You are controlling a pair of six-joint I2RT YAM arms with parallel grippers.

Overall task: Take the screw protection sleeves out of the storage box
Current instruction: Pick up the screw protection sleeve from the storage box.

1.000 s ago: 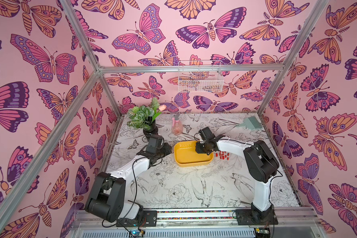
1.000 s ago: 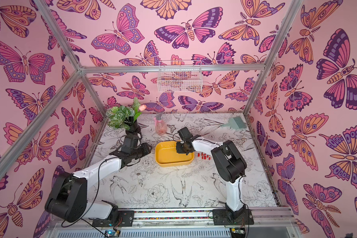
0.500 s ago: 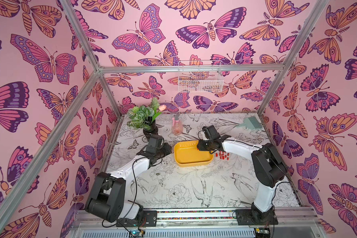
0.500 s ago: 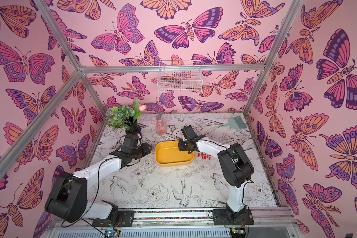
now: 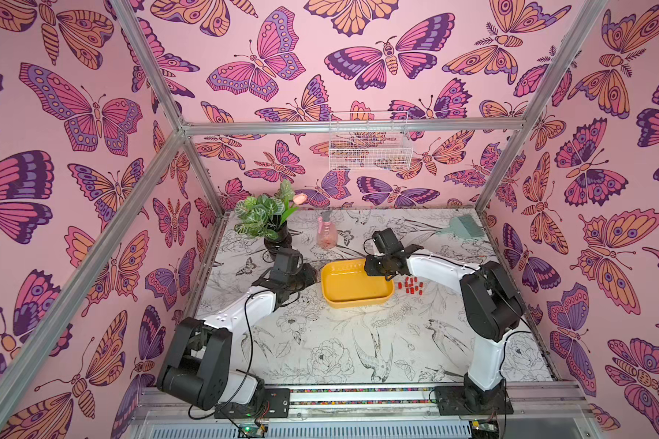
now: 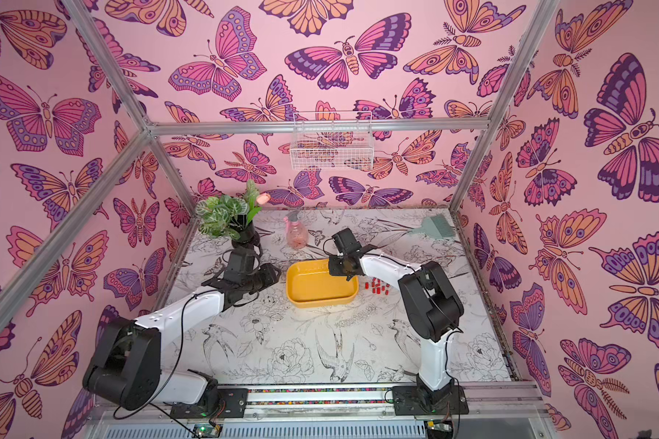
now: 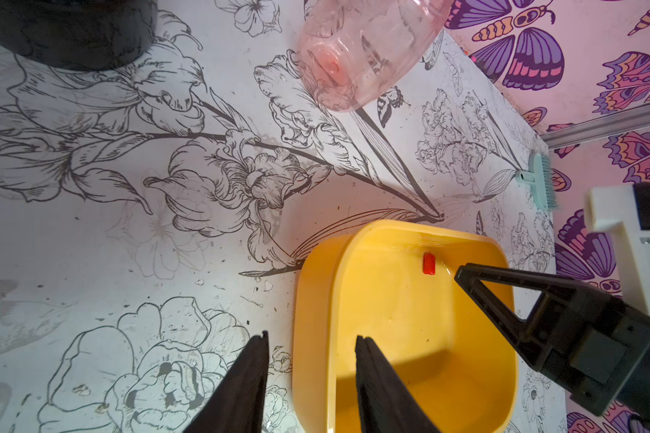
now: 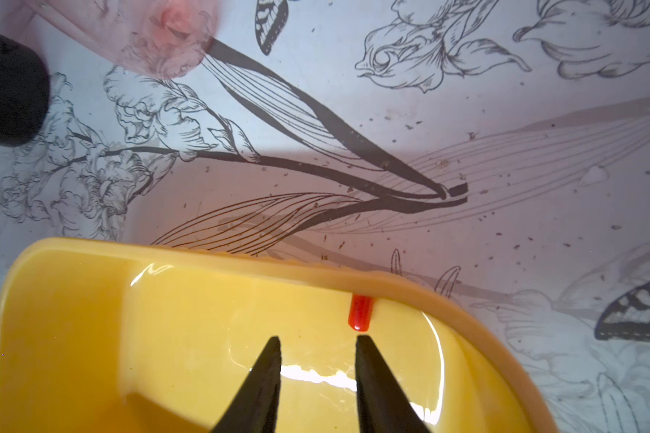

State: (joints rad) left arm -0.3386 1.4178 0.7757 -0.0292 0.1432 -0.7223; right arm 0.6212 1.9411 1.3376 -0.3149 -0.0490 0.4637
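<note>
Right wrist view shows the right hand (image 8: pixel 318 339) open, its two black fingers parted with nothing between them, low inside the yellow storage box (image 8: pixel 203 256). Just past one fingertip (image 8: pixel 361 343) lies a single red screw protection sleeve (image 8: pixel 360 313), on the box floor against the wall. It looks a hair short of touching the fingertip, though the angle leaves that unsure. In both top views this hand sits over the box's far corner on the right arm's side.

Left wrist view has the left hand (image 7: pixel 312 337) open too, above the desk just short of the box wall on the left arm's side. Both fingers are outside the box, though one lines up with it in the view, with a strip of desk showing between the outer finger and the rim.

Outside the box, a cluster of red screw protection sleeves (image 5: pixel 411 285) lies on the desk just beside its right-arm end.

Farther back stand a pink spray bottle (image 5: pixel 327 233) and a potted plant (image 5: pixel 267 216). A teal brush (image 5: pixel 465 226) lies near the far corner, and a white wire basket (image 5: pixel 370 146) hangs on the back wall.
</note>
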